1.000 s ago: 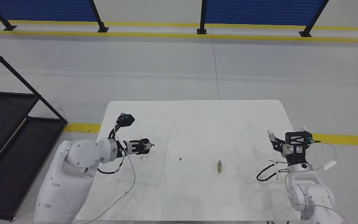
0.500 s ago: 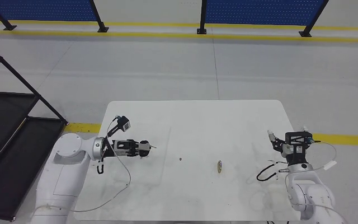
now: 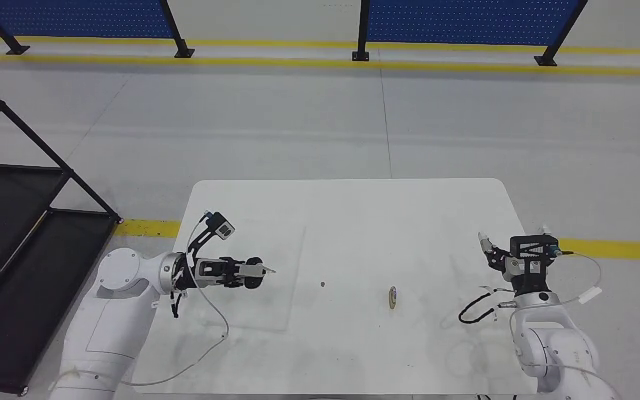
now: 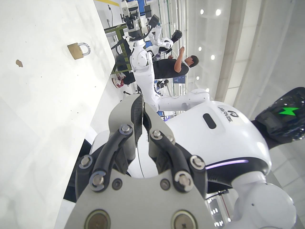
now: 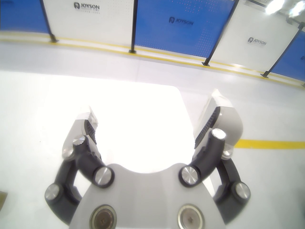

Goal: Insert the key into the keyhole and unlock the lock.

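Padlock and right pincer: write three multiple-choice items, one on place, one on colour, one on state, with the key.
1. Where does the padlock rest?
A) on the white table
B) on the black rack
C) on the floor

2. What colour is the padlock's body?
A) red
B) black
C) brass-yellow

3. How does the right pincer stand?
A) shut on a cloth
B) open, holding nothing
C) shut tight

Key:
1 A: the top view shows it on the tabletop.
2 C: the left wrist view shows a brass-yellow body under a silver shackle.
3 B: the right wrist view shows its fingers spread with nothing between them.
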